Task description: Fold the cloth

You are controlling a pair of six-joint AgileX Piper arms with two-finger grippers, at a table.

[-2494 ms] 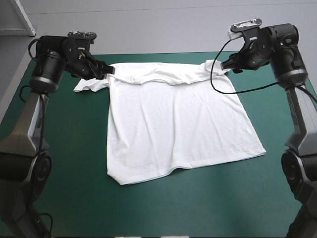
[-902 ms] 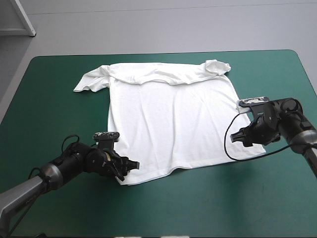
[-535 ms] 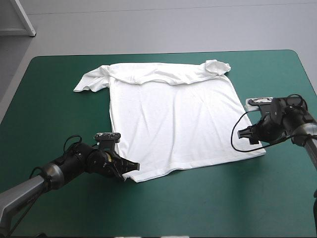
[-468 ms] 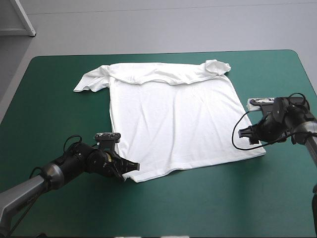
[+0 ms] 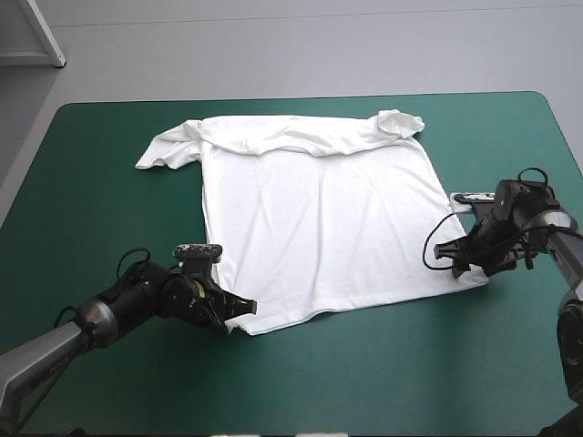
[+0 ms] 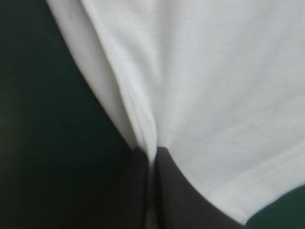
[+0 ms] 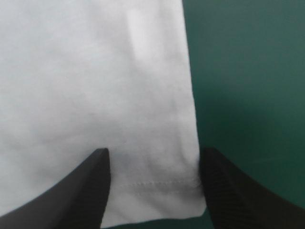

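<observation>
On the teal-green cover (image 5: 91, 200) the T-shirt (image 5: 310, 209) is lying spread flat, with its collar and sleeves toward the far edge and its hem toward the near edge. My left gripper (image 5: 239, 312) is sitting low at the hem's left corner. Through its wrist camera I am seeing the black fingers pressed together, pinching a fold of white cloth between them. My right gripper (image 5: 454, 262) is sitting at the hem's right corner with its fingers spread. One finger is over the cloth and the other is just beside the shirt's side edge, with the stitched hem running between them. I am finding it hard to judge whether those tips are touching the fabric.
</observation>
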